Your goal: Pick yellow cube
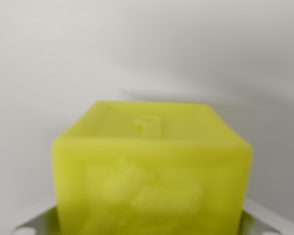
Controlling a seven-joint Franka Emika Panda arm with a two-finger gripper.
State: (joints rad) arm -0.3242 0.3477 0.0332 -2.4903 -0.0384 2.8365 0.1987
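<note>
Fingers first: honestly can't say much about them, because the wrist view barely shows any. All you get is two pale grey bits poking in at the bottom corners, one at the wrist view's left (36, 221) and one at the wrist view's right (272, 221), right beside the lower edges of the cube. Those look like parts of the gripper (154, 230), but whether they're pressing on the sides or just sitting next to them, I can't tell, the contact spots are hidden or cut off by the frame edge

Yellow cube (152, 181) is huge in the shot, filling the lower middle, slightly blurry, so the camera is very close to it. You can see its top face and the face turned toward the camera, which has some raised moulded shape on it that's too soft to make out. There's also a small raised mark on the top face. Everything behind it is plain white surface (147, 49) with a soft shadow just past the far top edge of the cube

As for progress, my guess is the approach part is done: the cube sits centred between those two grey pieces, which is where you'd want it for a grab. What I can't confirm is whether the squeeze has happened or whether it's off the surface, since the bottom of the cube is out of view. So the lift remains to be shown, and maybe the closing too
</note>
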